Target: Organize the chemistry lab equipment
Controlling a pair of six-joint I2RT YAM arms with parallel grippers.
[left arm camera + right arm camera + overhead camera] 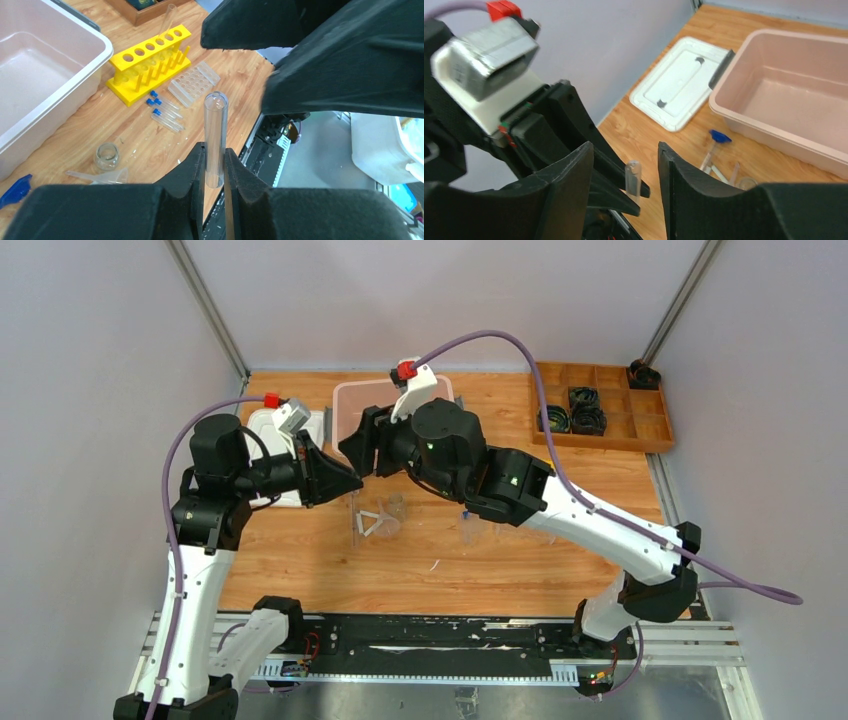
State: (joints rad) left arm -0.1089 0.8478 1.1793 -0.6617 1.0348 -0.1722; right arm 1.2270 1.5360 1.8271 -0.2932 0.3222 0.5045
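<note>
Tube (216,125), clear and slender, stands upright in the air above the table (125,135), pinched near its lower end by the left gripper (215,150). The right gripper (625,150) gapes around it, not touching.

Clear test tube (215,120) — smooth, glossy, see-through. Left gripper (215,151) looks matt black plastic, faintly ridged. Lower left of the left wrist view, the table (135,145) is pale wood grain; the yellow tube rack (125,87) — smooth plastic, slight sheen.
</note>
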